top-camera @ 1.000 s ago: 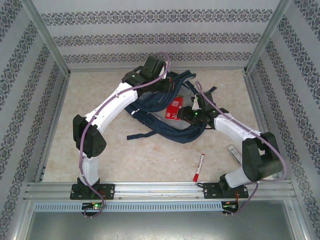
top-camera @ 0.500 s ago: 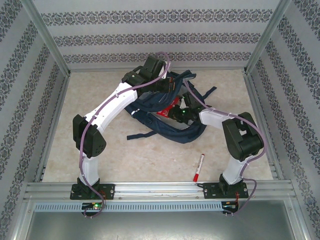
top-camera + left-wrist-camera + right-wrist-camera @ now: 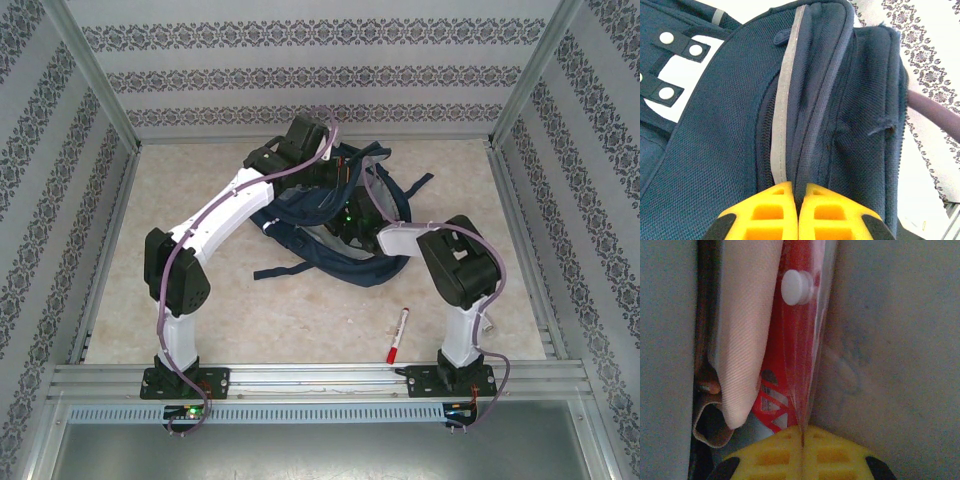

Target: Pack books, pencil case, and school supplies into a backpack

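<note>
The navy backpack (image 3: pixel 300 243) lies mid-table with its mouth held up. My left gripper (image 3: pixel 798 186) is shut on the fabric seam beside the pale stripe (image 3: pixel 785 100), near the backpack's top edge (image 3: pixel 322 172). My right gripper (image 3: pixel 802 440) is deep inside the bag (image 3: pixel 350 215), shut on the thin edge of a red see-through plastic pouch (image 3: pixel 800 335) with a white snap button (image 3: pixel 796 287). The peach-pink pencil case (image 3: pixel 747 325) lies against that pouch on its left. The red-capped marker (image 3: pixel 398 335) rests on the table near the right arm's base. The books are out of view.
Loose dark straps (image 3: pixel 283 270) trail from the backpack toward the front left. The bag's grey lining (image 3: pixel 890 340) closes in on the right of my right gripper. Patterned walls enclose the table on three sides, and a metal rail (image 3: pixel 320 375) runs along the near edge.
My right arm has swung left and pushed into the backpack, taking the red pouch out of the overhead view, and its jaws have shut. The left arm has not moved.
</note>
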Robot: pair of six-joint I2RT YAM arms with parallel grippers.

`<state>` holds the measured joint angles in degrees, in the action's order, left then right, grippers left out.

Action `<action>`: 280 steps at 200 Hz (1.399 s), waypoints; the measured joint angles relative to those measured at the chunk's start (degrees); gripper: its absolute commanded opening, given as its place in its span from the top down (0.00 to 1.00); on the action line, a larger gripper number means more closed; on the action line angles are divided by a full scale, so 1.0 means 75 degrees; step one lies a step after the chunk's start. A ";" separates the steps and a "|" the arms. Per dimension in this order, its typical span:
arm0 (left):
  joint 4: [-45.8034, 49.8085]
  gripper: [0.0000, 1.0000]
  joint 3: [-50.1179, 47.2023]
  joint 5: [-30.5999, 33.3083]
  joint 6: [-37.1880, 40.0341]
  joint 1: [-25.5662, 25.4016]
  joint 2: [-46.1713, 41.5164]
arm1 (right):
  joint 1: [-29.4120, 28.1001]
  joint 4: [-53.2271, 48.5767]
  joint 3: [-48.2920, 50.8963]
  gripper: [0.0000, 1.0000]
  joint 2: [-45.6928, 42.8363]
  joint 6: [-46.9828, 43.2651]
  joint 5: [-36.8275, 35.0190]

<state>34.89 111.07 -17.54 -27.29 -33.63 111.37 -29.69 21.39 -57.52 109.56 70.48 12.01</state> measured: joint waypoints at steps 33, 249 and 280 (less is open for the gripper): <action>-0.0041 1.00 -0.0023 0.0006 0.0000 0.0000 -0.0055 | -0.0192 -0.0393 0.0606 1.00 -0.0976 0.0236 -0.1309; -0.0536 1.00 -0.0737 -0.0484 -0.0009 0.0111 -0.0347 | 0.0411 -0.1667 0.3083 0.58 -0.5010 -0.0020 -0.1268; -0.0554 0.51 -0.0746 -0.1134 0.0213 0.0117 -0.0262 | 0.1046 -0.3284 0.3232 0.55 -0.7195 -0.1087 -0.1463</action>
<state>30.74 105.47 -26.04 -25.69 -32.75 109.40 -21.85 -3.25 -33.28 55.59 62.33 1.04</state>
